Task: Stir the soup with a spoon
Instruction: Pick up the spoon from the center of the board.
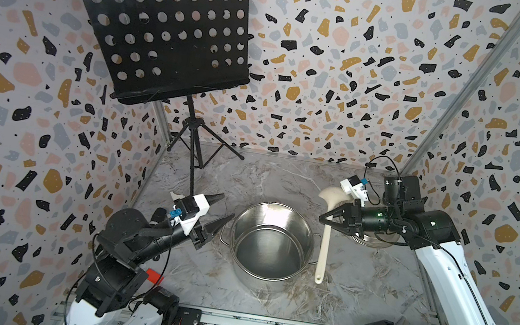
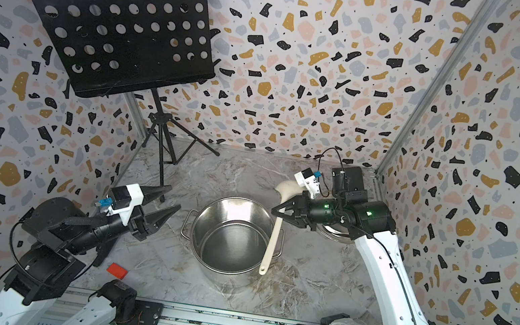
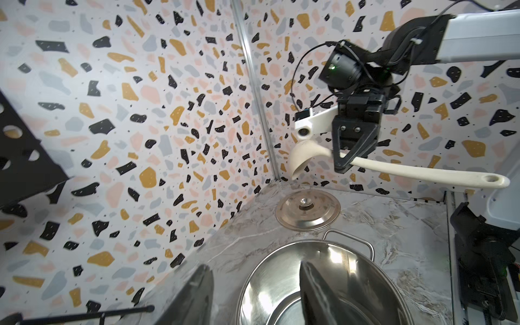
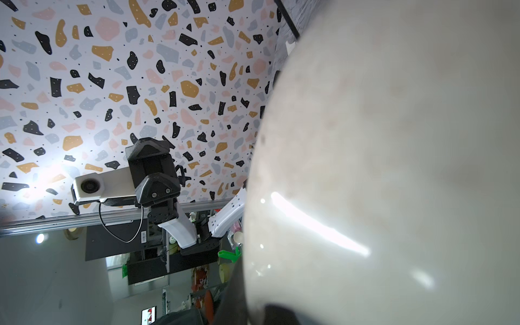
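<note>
The steel pot [image 1: 309,245] [image 2: 197,227] stands mid-table. No liquid shows, only its shiny bare inside [image 1: 267,253] [image 3: 332,270]. The cream spoon [image 1: 323,251] [image 2: 272,243] [image 3: 422,173] hangs in the air just right of the pot, bowl toward the back wall and handle end toward the front. My right gripper [image 1: 321,217] [image 2: 274,210] [image 3: 339,166] is shut on it close to the bowl, which fills the right wrist view [image 4: 394,168]. My left gripper [image 1: 226,207] [image 2: 174,197] [image 3: 254,264] hovers open beside the pot's left rim, holding nothing.
The flat steel lid [image 3: 308,209] [image 1: 380,242] lies behind the pot at the right, partly under the right arm. A black music stand [image 1: 165,38] on a tripod [image 1: 196,153] occupies the back left. A small red block [image 2: 117,269] lies near the left arm's base.
</note>
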Robot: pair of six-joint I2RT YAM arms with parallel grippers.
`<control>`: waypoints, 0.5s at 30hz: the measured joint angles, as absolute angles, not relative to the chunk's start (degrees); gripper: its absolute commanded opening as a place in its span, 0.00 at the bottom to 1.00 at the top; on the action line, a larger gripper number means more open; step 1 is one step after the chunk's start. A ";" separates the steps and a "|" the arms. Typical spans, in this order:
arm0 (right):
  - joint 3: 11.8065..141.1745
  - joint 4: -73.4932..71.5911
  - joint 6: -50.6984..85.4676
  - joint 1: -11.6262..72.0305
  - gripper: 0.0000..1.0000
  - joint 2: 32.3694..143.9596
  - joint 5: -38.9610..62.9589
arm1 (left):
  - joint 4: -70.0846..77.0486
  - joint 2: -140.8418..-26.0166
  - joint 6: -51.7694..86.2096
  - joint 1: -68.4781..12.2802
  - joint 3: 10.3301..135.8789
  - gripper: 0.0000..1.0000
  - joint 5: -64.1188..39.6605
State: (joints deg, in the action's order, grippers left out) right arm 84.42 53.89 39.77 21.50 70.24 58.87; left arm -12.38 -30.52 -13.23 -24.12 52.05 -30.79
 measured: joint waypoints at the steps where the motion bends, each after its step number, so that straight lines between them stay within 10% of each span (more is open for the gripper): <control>1: 84.42 53.01 40.69 21.89 0.00 70.83 59.35 | -11.92 -31.53 -14.72 -26.70 52.05 0.51 -30.11; 15: 83.42 48.25 47.31 25.56 0.00 74.22 62.02 | -13.67 -44.97 -42.15 -64.84 54.17 0.49 -10.44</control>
State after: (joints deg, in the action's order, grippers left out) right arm 83.42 48.25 47.31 25.56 74.22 62.02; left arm -13.67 -44.97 -42.15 -64.84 54.17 -10.44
